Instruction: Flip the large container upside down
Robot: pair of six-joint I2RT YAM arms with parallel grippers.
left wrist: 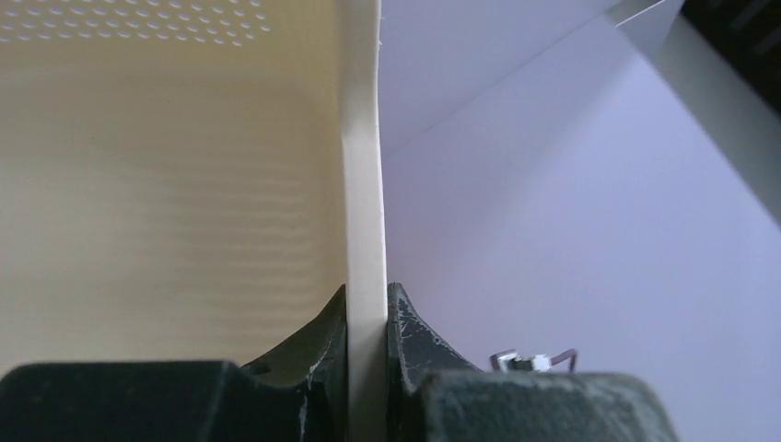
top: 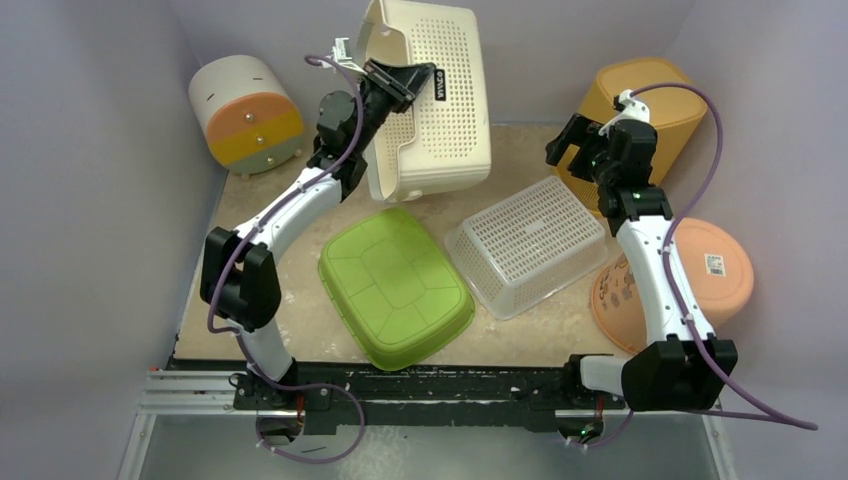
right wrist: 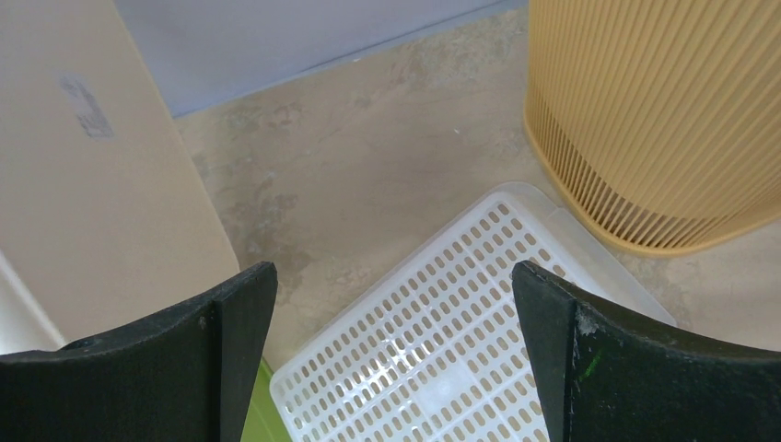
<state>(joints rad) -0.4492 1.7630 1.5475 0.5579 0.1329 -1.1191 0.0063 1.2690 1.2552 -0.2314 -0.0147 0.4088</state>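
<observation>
Top external view: the large container (top: 430,90), a cream perforated basket, stands tipped on its side at the far middle of the table (top: 300,330), one broad perforated face turned toward the camera; whether its lower edge touches the table cannot be told. The left gripper (top: 385,80) is closed on the container's rim at its upper left. The right gripper (top: 580,140) hangs at the far right with its fingers spread and nothing between them, above the far corner of a white perforated basket (top: 528,243) that lies bottom up. A green tub (top: 395,285), also bottom up, lies just to the left of that basket. A ribbed yellow bin (top: 650,110) stands at the far right, an orange dish (top: 715,265) lies at the right edge, and a cream cylinder with orange and yellow bands (top: 247,115) lies at the far left. Left wrist view: the cream rim (left wrist: 364,203) runs straight up the frame, pinched between the two dark fingers (left wrist: 322,345), with the container's inner wall on the left and a pale purple wall (left wrist: 571,230) on the right. Right wrist view: the fingers (right wrist: 221,331) stand wide apart, holding nothing; between them shows the white perforated basket (right wrist: 442,359), with the ribbed yellow bin (right wrist: 645,120) at far right and the large container (right wrist: 92,166) at left.
</observation>
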